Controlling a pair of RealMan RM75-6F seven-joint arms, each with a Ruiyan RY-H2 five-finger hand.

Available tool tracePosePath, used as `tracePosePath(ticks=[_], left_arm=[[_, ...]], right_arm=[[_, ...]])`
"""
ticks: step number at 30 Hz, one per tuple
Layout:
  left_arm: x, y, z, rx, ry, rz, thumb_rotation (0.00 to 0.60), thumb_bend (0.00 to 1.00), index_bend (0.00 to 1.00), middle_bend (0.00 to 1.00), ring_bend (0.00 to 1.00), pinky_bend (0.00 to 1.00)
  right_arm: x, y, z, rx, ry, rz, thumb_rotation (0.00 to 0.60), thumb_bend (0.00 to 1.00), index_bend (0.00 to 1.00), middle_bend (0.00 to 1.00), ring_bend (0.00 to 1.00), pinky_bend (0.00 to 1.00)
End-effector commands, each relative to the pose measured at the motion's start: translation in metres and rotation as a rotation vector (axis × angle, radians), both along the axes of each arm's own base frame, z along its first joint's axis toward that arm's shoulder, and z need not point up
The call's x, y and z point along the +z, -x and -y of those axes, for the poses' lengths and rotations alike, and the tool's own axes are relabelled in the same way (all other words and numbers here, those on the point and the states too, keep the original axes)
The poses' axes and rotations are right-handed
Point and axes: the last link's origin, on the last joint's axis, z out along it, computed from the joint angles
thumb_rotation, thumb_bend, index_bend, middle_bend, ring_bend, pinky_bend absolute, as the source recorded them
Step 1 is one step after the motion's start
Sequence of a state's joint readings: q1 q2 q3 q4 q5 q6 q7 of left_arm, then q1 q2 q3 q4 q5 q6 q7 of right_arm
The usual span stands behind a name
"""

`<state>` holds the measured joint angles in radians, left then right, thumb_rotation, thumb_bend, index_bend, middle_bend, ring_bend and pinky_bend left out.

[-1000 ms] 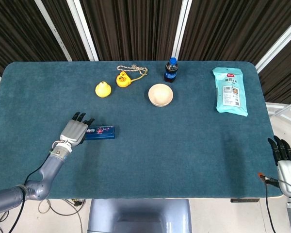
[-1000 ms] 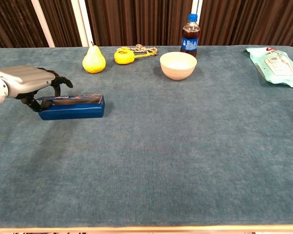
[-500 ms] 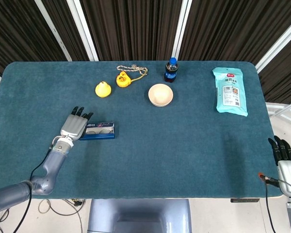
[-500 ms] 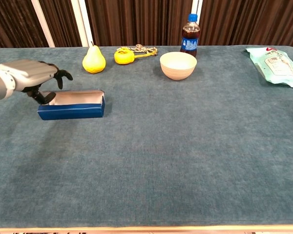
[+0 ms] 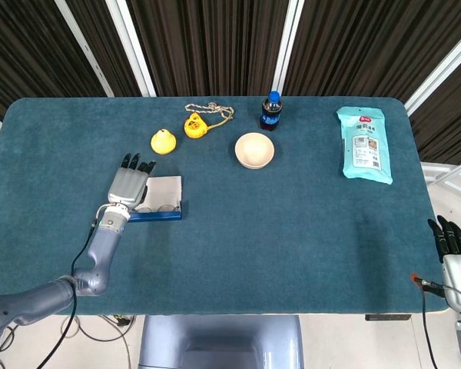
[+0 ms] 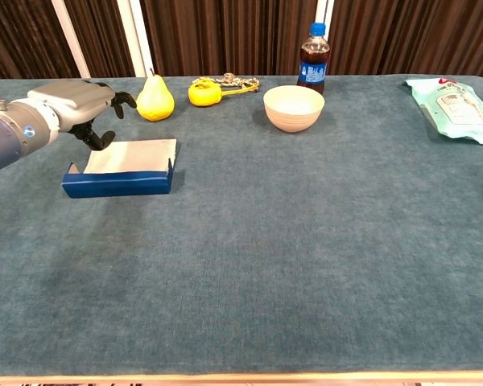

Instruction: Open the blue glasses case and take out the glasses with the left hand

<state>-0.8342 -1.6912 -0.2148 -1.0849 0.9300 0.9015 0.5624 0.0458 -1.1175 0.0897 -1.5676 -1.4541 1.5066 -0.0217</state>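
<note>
Teal cloth surface (image 5: 292,223) fills both views. Left hand (image 5: 128,187) sits over the open blue glasses case's (image 6: 117,182) left end near the left edge, fingers (image 5: 131,162) spread, gripping nothing visible; the chest view shows fingertips curling at the pale raised lid (image 6: 134,155). Right hand (image 5: 455,254) is cut off at the bottom-right corner, head view only, fingers straight and apart. Glasses (image 5: 163,207) show faintly from above; the case wall hides them in the chest view.
</note>
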Motion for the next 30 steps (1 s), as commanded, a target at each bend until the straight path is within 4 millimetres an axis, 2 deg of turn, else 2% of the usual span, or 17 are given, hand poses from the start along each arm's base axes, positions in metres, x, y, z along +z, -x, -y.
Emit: tracePosePath(ticks=[1, 3, 5, 8, 10, 13, 19, 30], left_arm=[[0.018, 0.003, 0.026, -0.019, 0.006, 0.044, 0.6, 0.51, 0.12, 0.25, 0.1, 0.23], [0.023, 0.004, 0.035, -0.023, 0.017, 0.046, 0.6, 0.48, 0.12, 0.3, 0.17, 0.32], [0.03, 0.007, 0.045, -0.031, 0.031, 0.039, 0.6, 0.46, 0.12, 0.38, 0.28, 0.44], [0.037, 0.013, 0.057, -0.032, 0.054, 0.009, 0.6, 0.46, 0.13, 0.62, 0.54, 0.66], [0.039, 0.018, 0.064, -0.018, 0.08, -0.002, 0.6, 0.46, 0.16, 0.75, 0.67, 0.77], [0.04, 0.023, 0.07, 0.006, 0.109, -0.008, 0.6, 0.46, 0.22, 0.88, 0.79, 0.88], [0.034, 0.031, 0.078, 0.058, 0.177, -0.029, 0.6, 0.46, 0.26, 0.97, 0.88, 0.95], [0.028, 0.039, 0.084, 0.088, 0.208, -0.058, 0.6, 0.46, 0.28, 0.99, 0.89, 0.96]], right_arm=[[0.0, 0.0, 0.0, 0.002, 0.001, 0.0, 0.6, 0.14, 0.0, 0.0, 0.0, 0.21], [0.0, 0.0, 0.0, 0.003, 0.002, 0.0, 0.6, 0.14, 0.0, 0.0, 0.0, 0.21], [0.0, -0.001, 0.0, 0.003, 0.004, 0.001, 0.6, 0.14, 0.0, 0.0, 0.0, 0.21], [0.0, -0.001, 0.0, 0.004, 0.005, 0.001, 0.6, 0.15, 0.0, 0.0, 0.0, 0.21], [0.0, -0.001, 0.0, 0.003, 0.005, 0.002, 0.6, 0.15, 0.0, 0.0, 0.0, 0.21], [0.0, -0.001, 0.0, 0.001, 0.004, 0.003, 0.6, 0.15, 0.0, 0.0, 0.0, 0.21], [0.0, -0.001, 0.0, -0.003, 0.004, 0.005, 0.6, 0.16, 0.0, 0.0, 0.0, 0.21], [0.0, -0.001, 0.0, -0.006, 0.005, 0.007, 0.6, 0.16, 0.0, 0.0, 0.0, 0.21]])
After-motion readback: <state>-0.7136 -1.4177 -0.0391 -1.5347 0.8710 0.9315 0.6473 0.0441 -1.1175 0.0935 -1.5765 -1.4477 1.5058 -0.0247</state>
